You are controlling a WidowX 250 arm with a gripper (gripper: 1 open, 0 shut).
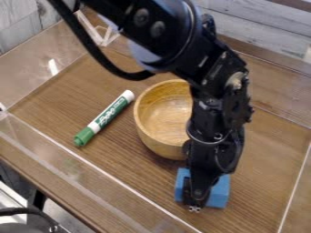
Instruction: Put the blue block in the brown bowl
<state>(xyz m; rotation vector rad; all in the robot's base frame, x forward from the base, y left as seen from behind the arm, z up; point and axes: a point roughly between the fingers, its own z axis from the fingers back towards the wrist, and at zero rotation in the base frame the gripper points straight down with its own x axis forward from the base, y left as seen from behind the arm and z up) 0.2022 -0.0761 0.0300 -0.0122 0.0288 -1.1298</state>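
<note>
Jaws of the black gripper [199, 195] were closed on the blue block [217, 188], which lay on the wooden table [118, 171] just beside the brown bowl [163, 116], on its near side; the green-and-white marker [105, 118] rested on the bowl's other side, apart from it; the black arm [201, 55] rose partly across the bowl's rim.

Upper arm cut off by top edge. Bowl's [158, 111] right side hidden behind arm [206, 77]. Block [216, 190] partly covered by dark fingers. Black cable [27, 218] cropped at lower left.
</note>
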